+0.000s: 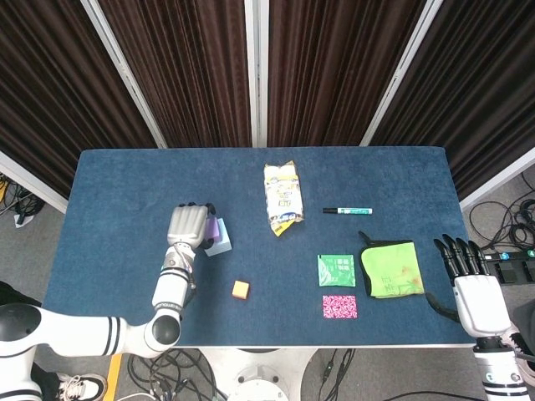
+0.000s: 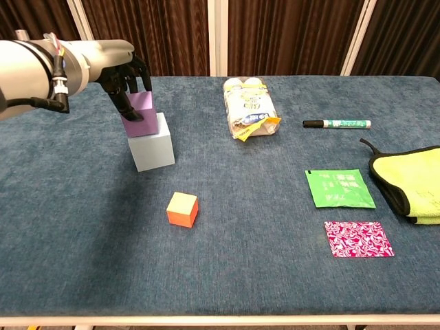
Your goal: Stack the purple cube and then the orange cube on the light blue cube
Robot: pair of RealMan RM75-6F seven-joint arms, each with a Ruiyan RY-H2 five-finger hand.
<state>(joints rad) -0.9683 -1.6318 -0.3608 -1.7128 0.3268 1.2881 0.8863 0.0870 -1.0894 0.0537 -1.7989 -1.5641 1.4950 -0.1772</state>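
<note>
- Two hands showed: the left hand gripped the purple cube, its fingers curled over the top, at the left edge of the light blue cube.
- The orange cube sat apart on the tabletop, nearer the front.
- The right hand hung off the tabletop's right edge, fingers spread, holding nothing.
</note>
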